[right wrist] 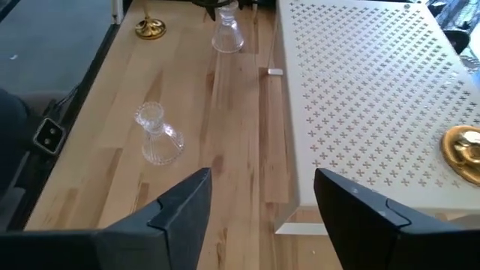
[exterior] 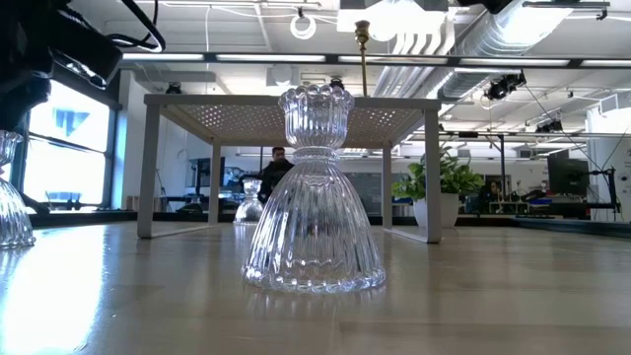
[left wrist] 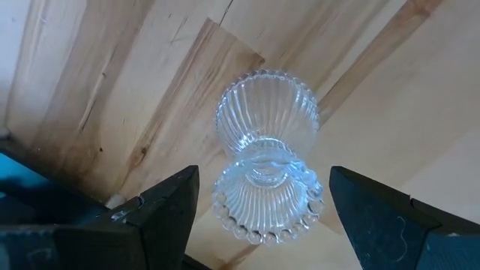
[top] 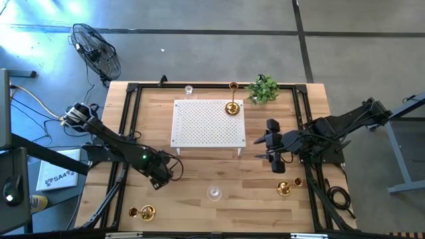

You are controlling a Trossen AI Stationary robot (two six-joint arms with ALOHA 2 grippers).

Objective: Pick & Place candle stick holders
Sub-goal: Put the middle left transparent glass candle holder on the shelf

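Note:
A clear glass candle stick holder [left wrist: 266,154] stands upright on its round base on the wood, straight below my left gripper [left wrist: 264,180]. That gripper points down near the table's front left [top: 161,174], open, one finger on either side of the holder with a gap on both sides. A second glass holder [top: 214,192] stands at the front centre, a third [top: 188,89] at the far edge. One gold holder [top: 232,106] stands on the white platform [top: 199,126]. My right gripper [right wrist: 262,199] hovers open and empty off the platform's right side [top: 269,147].
Two more gold holders stand on the table, one at the front left [top: 146,212] and one at the front right [top: 284,188]. A green plant [top: 263,89] stands at the far right. A black frame [top: 129,106] runs along the table's edges.

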